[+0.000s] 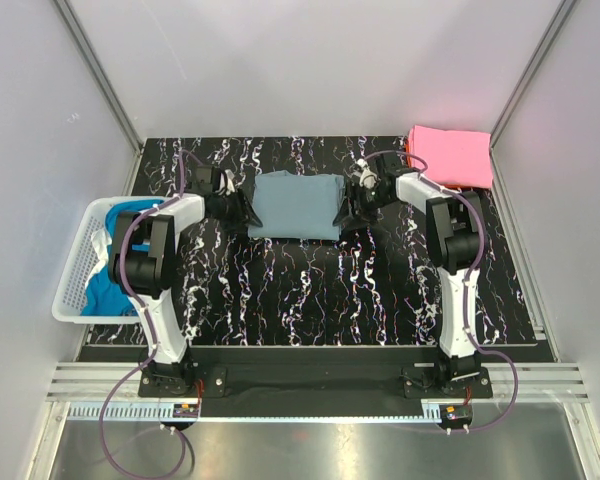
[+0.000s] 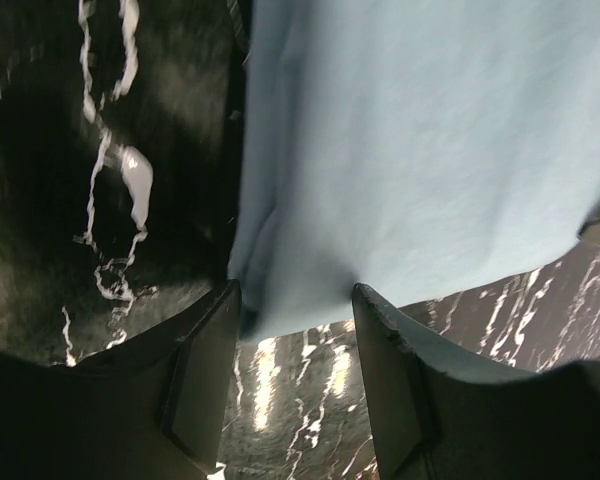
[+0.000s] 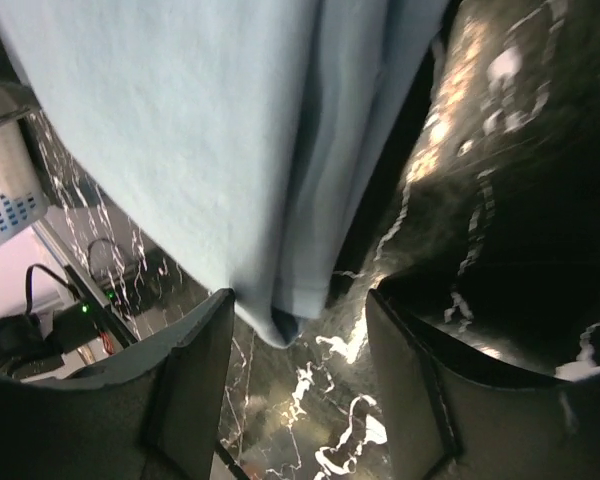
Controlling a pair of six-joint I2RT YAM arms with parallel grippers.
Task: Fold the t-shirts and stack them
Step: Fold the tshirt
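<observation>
Grey-blue shirt (image 1: pixel 298 205) lies folded to a rough rectangle at centre-back of the table (image 1: pixel 310 300), looking flat on the black marbled top, w/ one arm at each short side. L gripper (image 2: pixel 295 300) sits low at the shirt's L side, tips pointing in toward the cloth. In the L wrist view its jaws stand apart at a mid width, not clamped. A corner of the shirt ends right btwn the tips, the cloth edge just abt touching one finger (image 2: pixel 205 370), w/ bare tabletop showing in the gap below. R gripper (image 3: pixel 300 300) mirrors it at the shirt's R side: jaws apart to abt the same width, and a folded corner w/ several layers visible ends btwn the tips. That corner sits closer to one finger (image 3: pixel 195 380), w/ a clear gap to the other. Neither gripper pinches the cloth. Pink shirt (image 1: pixel 452 155), folded, sits in the back-R corner of the table, well apart from the grey-blue one and behind the R arm. White mesh basket (image 1: pixel 75 285) at the table's L edge, beside the L arm, holds crumpled teal shirts (image 1: pixel 110 285). Wrist views are blurry at the edges, so can't tell whether the fingertips touch the tabletop.
</observation>
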